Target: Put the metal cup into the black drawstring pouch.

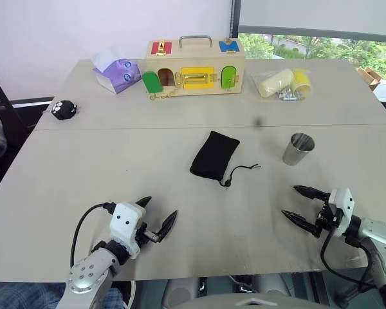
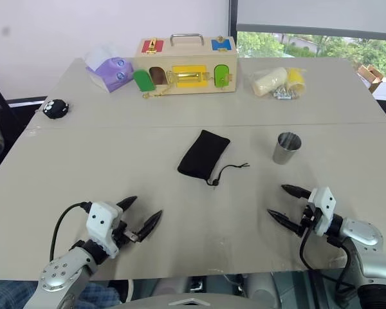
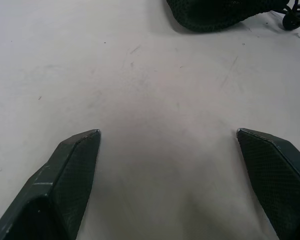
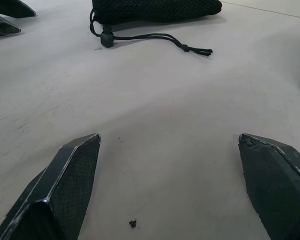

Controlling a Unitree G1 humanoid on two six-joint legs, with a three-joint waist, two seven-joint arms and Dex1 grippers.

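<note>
The metal cup [image 1: 298, 149] stands upright on the right half of the grey table [image 1: 116, 161]. The black drawstring pouch [image 1: 214, 156] lies flat near the table's middle, its cord [image 1: 243, 170] trailing toward the right. Near the front edge at the left, my left gripper [image 1: 159, 214] is open and empty, well short of the pouch. My right gripper [image 1: 297, 204] hovers open and empty at the front right, a short way in front of the cup. The pouch [image 4: 155, 9] and its cord [image 4: 155, 37] appear ahead of the right fingers [image 4: 65, 180].
Along the far side stand a wooden latch box [image 1: 195, 66], a purple tissue pack [image 1: 116, 73] and a bag holding a yellow cup [image 1: 284, 82]. A small black fuzzy ball [image 1: 64, 109] sits at the far left. A seam [image 1: 116, 127] crosses the table.
</note>
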